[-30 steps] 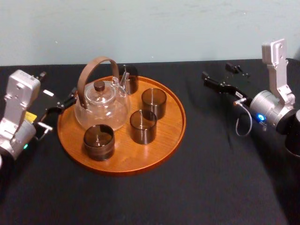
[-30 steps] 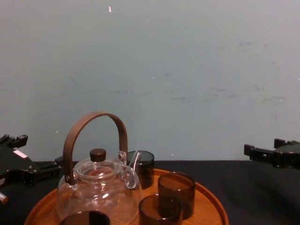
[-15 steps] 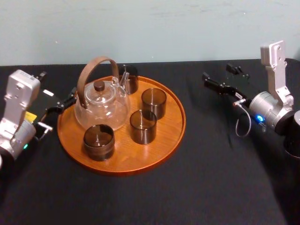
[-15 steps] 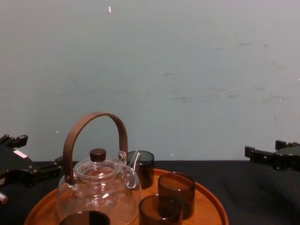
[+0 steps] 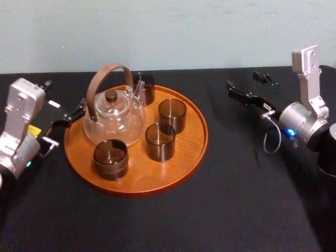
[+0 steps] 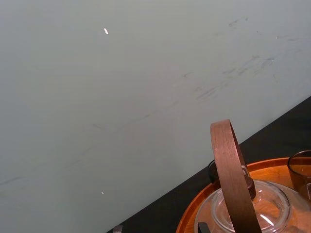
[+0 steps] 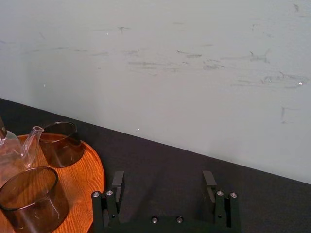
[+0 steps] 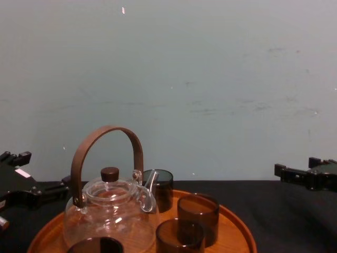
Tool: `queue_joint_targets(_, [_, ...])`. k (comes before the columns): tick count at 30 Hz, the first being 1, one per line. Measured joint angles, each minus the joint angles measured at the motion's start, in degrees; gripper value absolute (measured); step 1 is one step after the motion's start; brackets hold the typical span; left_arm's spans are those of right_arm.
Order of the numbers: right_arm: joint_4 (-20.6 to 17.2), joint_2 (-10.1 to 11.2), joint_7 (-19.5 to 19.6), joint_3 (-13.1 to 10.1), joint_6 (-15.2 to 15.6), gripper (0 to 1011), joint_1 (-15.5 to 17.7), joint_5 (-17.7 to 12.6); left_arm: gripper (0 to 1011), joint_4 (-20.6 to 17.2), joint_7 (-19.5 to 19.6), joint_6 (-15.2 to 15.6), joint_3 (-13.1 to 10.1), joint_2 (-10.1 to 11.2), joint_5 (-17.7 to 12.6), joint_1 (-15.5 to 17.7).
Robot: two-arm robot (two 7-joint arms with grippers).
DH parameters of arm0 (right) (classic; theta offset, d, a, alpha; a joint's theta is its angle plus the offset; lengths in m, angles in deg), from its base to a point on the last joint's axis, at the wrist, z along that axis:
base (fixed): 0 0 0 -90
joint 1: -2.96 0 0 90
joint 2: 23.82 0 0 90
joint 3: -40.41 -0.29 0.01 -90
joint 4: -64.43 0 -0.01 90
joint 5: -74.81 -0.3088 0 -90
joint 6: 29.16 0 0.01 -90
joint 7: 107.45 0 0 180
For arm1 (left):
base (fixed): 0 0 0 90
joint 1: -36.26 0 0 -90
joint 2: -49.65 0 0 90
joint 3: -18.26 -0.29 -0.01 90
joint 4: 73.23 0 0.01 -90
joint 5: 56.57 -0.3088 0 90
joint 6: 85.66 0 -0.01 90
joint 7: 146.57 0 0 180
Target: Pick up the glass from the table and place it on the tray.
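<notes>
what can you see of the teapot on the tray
The teapot is clear glass with a round belly, and no liquid is plain to see inside. A tall brown, wood-like handle arches over it, and its glass lid carries a dark round knob. A thin glass spout points toward the dark glass at the back; whether they touch I cannot tell. It stands upright on the left part of the orange-brown tray.
</notes>
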Motion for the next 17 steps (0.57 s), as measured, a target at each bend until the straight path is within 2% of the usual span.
queue_joint_targets(17, [-0.05, 0.05, -0.09, 0.0, 0.05, 1002, -0.02, -0.09, 1002, 0.0, 0.0, 0.0, 0.0, 0.0, 0.0, 0.0])
